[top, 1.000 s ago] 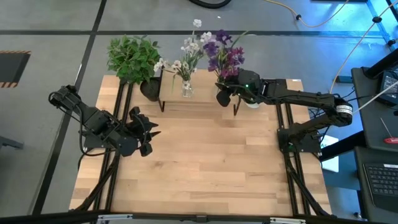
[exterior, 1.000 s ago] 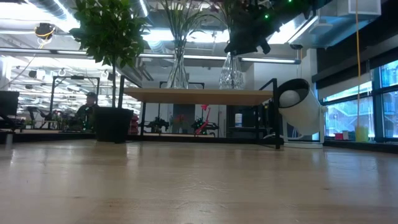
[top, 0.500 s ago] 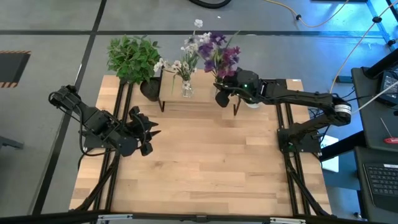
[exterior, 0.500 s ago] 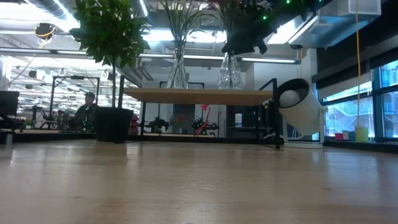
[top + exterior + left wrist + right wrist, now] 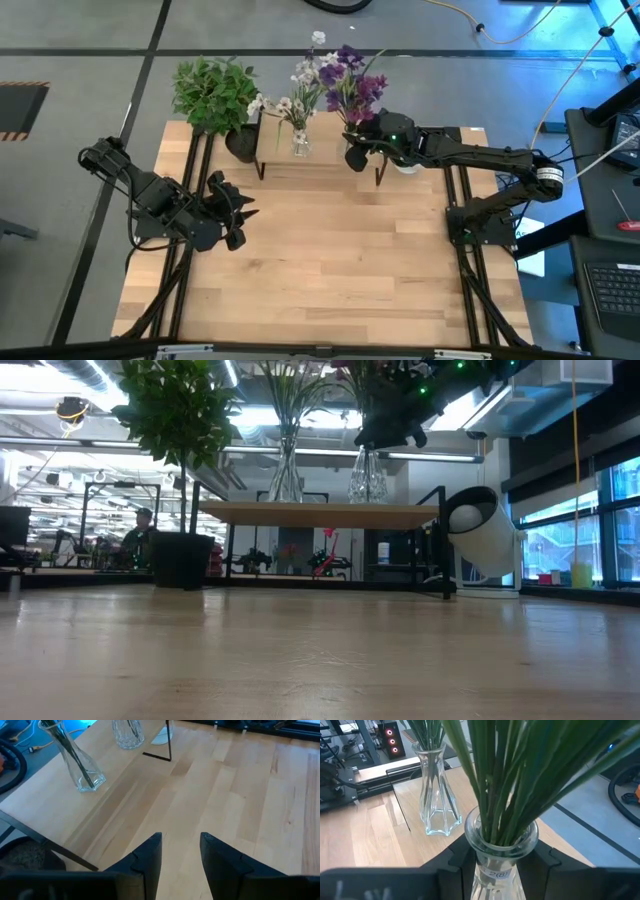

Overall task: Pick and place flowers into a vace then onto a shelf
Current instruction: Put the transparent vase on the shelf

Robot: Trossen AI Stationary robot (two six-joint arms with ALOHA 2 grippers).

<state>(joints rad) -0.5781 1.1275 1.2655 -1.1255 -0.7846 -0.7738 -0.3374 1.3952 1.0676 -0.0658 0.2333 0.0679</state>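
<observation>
Right pincer [image 5: 502, 857] clenched on vase [image 5: 501, 845] neck, purple flowers [image 5: 355, 85] still over shelf [image 5: 325, 514]; vase nearly placed. Left pincer [image 5: 180, 852] parted, idle above worktop [image 5: 330, 260].

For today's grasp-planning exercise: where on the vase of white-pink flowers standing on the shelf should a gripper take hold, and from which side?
Grip the vase at its narrow neck, below the flared rim, level from the table's open front. Stems fill the mouth, ruling out coming from above.
</observation>
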